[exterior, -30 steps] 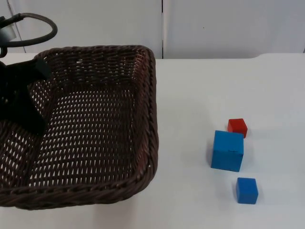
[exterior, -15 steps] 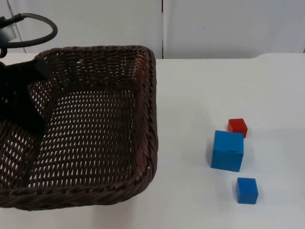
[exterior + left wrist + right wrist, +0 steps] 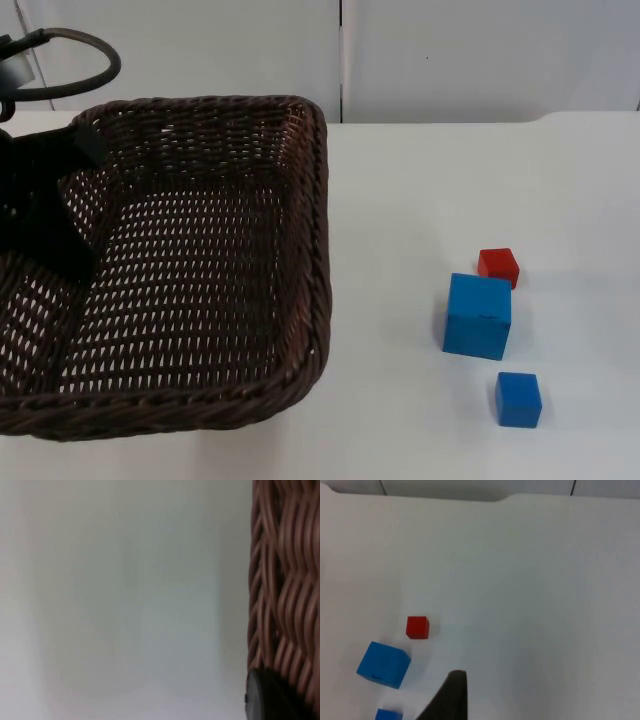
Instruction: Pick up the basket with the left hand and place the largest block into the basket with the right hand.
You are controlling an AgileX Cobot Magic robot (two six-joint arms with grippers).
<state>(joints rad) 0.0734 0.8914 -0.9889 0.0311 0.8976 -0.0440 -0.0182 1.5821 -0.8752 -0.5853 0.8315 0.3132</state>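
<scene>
A dark brown wicker basket [image 3: 200, 270] takes up the left of the top view, held above the table. My left gripper [image 3: 60, 240] is shut on its left rim; the woven wall [image 3: 285, 580] runs right beside a black fingertip [image 3: 265, 700] in the left wrist view. The largest block, a blue cube [image 3: 478, 316], stands on the table to the right of the basket, with nothing touching it. My right gripper [image 3: 449, 700] hangs high over the table, well apart from the big blue cube [image 3: 383, 664].
A small red cube [image 3: 498, 266] sits just behind the big blue one, and a small blue cube [image 3: 518, 399] lies in front of it. Both show again in the right wrist view, red [image 3: 417, 627] and blue [image 3: 389, 714]. The grey partition wall [image 3: 450, 60] closes the back.
The basket's near rim has stayed in place in the top view. The blocks have not moved.
</scene>
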